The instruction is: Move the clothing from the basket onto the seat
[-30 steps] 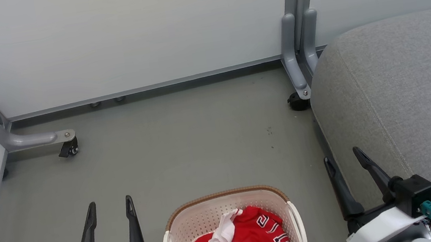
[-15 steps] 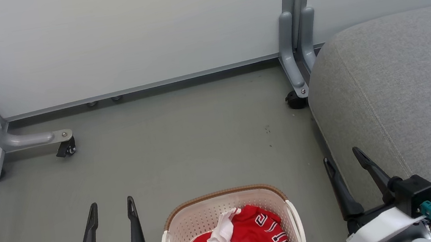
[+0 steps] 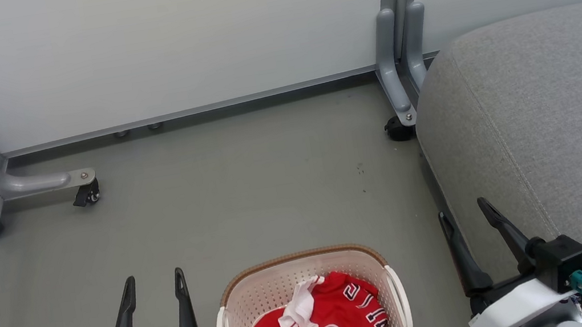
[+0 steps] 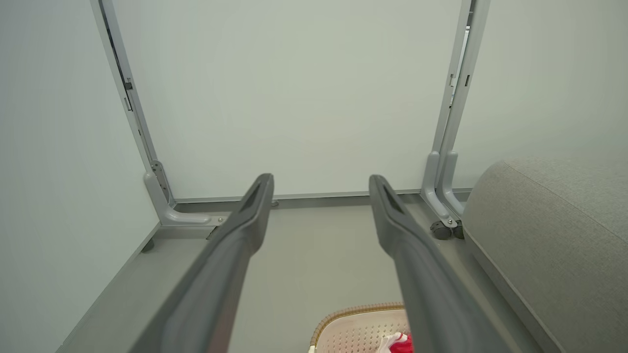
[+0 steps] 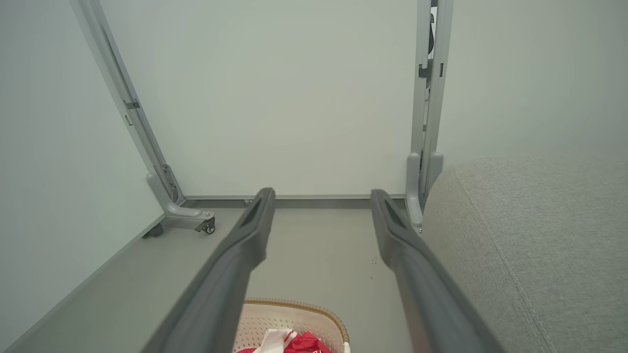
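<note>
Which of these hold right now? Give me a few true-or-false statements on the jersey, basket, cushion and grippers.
The red jersey lies in the laundry basket. True.
The left gripper and the right gripper are open and empty. True.
The grey seat cushion is to the basket's right. True.
The basket stands on the cushion. False: it stands on the floor beside it.
The left gripper is closed on the basket. False: it hovers open, apart from the basket.
</note>
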You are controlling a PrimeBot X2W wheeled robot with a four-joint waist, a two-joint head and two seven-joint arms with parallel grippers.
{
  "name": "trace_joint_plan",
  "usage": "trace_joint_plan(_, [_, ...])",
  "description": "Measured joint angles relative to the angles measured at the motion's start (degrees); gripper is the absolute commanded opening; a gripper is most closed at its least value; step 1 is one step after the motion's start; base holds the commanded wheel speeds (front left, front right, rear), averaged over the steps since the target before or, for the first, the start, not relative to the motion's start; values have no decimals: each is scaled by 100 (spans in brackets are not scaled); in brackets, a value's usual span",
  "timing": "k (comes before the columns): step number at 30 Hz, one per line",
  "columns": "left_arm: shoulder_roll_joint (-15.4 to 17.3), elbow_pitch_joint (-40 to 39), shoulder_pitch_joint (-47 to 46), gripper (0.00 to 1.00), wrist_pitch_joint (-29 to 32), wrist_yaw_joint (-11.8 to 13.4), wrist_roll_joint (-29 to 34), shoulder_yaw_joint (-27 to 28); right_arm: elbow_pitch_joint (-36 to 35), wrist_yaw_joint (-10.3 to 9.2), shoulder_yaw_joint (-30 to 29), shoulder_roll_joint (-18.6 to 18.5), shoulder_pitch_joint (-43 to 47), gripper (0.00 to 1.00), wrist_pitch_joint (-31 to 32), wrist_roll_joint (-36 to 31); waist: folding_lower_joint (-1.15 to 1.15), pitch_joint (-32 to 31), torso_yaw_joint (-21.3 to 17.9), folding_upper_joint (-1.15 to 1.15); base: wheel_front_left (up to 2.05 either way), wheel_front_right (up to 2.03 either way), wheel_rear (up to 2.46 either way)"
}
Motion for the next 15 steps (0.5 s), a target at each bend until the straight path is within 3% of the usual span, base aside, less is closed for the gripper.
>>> trace_joint_plan(9, [1, 118, -87, 100, 0, -79, -79, -51, 52, 0, -236, 0, -109, 100, 0, 113, 0, 280, -48, 0, 0, 0, 0])
trace_joint_plan(15, [3, 304, -621, 100, -1, -410, 45, -314, -15, 0, -534, 0, -547, 100, -1, 113, 0, 726, -85, 0, 0, 0, 0])
